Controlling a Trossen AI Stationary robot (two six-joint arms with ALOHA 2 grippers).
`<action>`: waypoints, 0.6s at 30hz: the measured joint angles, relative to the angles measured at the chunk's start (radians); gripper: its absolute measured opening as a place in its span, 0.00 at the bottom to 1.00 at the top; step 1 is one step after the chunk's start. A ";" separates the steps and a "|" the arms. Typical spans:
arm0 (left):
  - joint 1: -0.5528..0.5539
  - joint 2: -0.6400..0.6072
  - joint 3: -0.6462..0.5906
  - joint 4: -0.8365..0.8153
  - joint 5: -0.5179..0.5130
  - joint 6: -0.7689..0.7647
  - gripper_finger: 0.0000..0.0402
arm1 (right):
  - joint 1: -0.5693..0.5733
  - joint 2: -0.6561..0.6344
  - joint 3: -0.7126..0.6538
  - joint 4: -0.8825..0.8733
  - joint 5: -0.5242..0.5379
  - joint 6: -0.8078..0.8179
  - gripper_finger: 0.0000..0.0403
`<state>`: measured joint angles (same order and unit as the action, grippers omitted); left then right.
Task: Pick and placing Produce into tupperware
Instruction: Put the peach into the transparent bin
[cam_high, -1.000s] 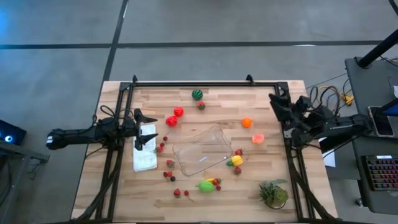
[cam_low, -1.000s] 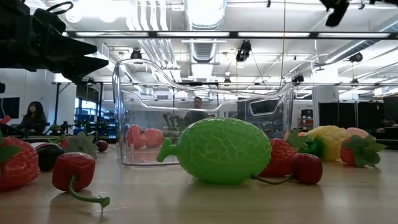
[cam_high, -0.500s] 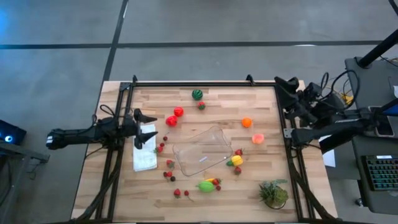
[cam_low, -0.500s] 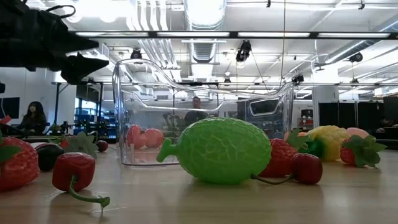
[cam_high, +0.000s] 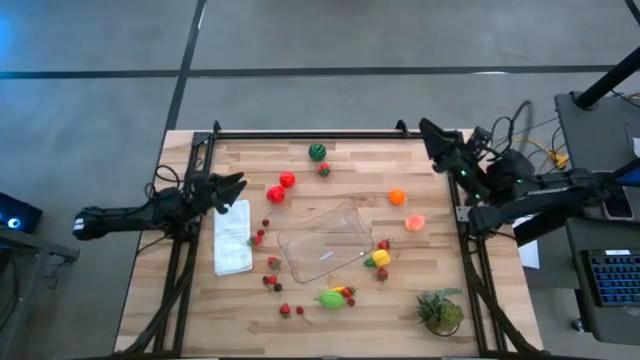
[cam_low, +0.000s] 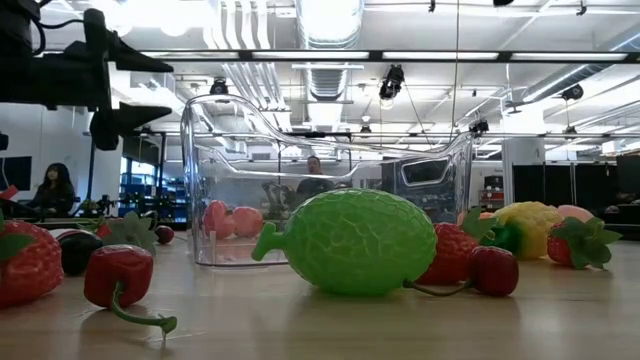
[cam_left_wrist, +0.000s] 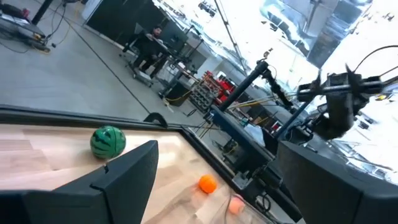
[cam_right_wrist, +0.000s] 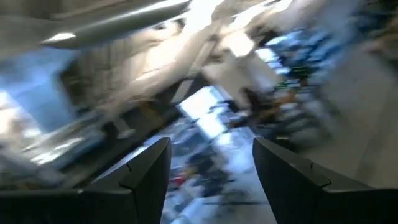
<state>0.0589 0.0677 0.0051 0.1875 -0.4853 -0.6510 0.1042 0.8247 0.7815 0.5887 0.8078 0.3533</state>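
High view. Pale wood tabletop inside a black frame. Tupperware lies near centre, set askew: clear plastic, rectangular, rounded corners, nothing visible inside. Produce scattered around it. Striped dark-green melon at 12 o'clock from the tupperware, near the far edge; two red fruits at 10 o'clock; orange fruit and a pink piece at 2 o'clock. Yellow fruit sits just beside the tupperware's 4 o'clock corner. Lime-green fruit at 6 o'clock. Small red berries strung along the 8 o'clock side. White cloth at 9 o'clock; leafy plant tuft at 4 o'clock, well apart. Left tool over the cloth's far end, fingers spread, grasping nothing. Right tool over the tabletop's 2 o'clock corner, above the surface, nothing in it; whether its fingers are released or clenched, cannot tell here.

Low view. Tupperware walls tall and see-through, red fruits visible through them. Lime-green fruit in front, netted skin, short stem. Strawberries and a red cherry lie at 9 o'clock of it.

Left wrist view. Two dark fingers apart, empty; melon and orange fruit beyond on the tabletop.

Right wrist view. Blurred; fingers show a gap, nothing between them.
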 joint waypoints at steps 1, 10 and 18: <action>0.000 0.000 0.000 0.008 0.004 0.000 0.78 | -0.001 0.010 0.000 -0.007 0.006 0.018 0.54; 0.000 0.002 0.000 0.044 0.008 -0.001 0.78 | -0.008 0.026 0.017 -0.328 -0.079 0.087 0.54; 0.000 0.004 0.000 0.041 0.008 0.002 0.78 | -0.074 0.134 0.291 -1.503 -0.331 0.629 0.54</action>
<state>0.0589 0.0720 0.0051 0.2289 -0.4770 -0.6491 0.0305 0.9585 1.0727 -0.9141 0.4773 0.9822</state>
